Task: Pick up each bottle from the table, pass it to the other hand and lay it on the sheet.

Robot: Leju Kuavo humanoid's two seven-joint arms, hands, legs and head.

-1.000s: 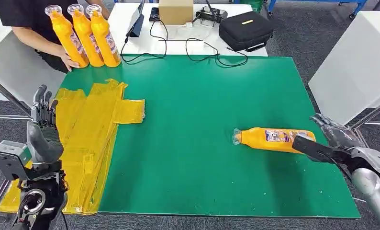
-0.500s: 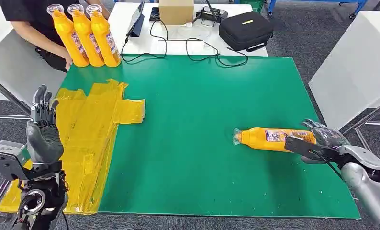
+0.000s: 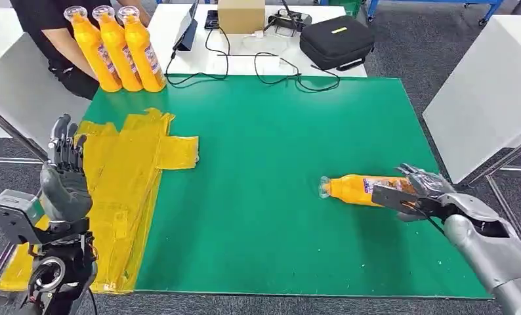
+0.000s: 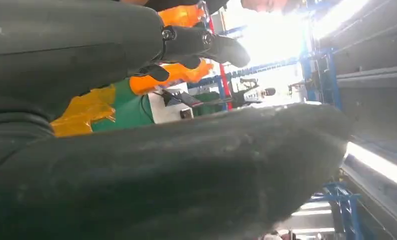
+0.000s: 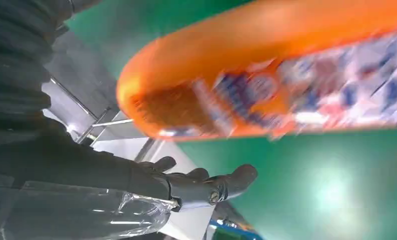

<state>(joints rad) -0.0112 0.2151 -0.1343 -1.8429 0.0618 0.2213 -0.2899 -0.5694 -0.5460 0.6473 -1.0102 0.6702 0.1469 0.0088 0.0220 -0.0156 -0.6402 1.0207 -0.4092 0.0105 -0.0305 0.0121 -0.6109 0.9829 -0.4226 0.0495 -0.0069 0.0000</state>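
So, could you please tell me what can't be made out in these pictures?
- Whether the right hand already grips the lying bottle: in the head view the hand covers the bottle's base; in the right wrist view the fingers look spread.
- The bottle's label text: blurred in the right wrist view, too small from the head.
- The yellow sheet: part of its left side is hidden by the left hand and arm.
- The person's upper body: cut off by the head view's edge.

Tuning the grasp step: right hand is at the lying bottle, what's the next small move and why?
Probably close the right hand around the lying bottle. In the head view the hand sits at the bottle's base end on the green mat; the right wrist view shows the fingers apart, with a gap to the bottle. The left hand is raised beside the yellow sheet, holding nothing.
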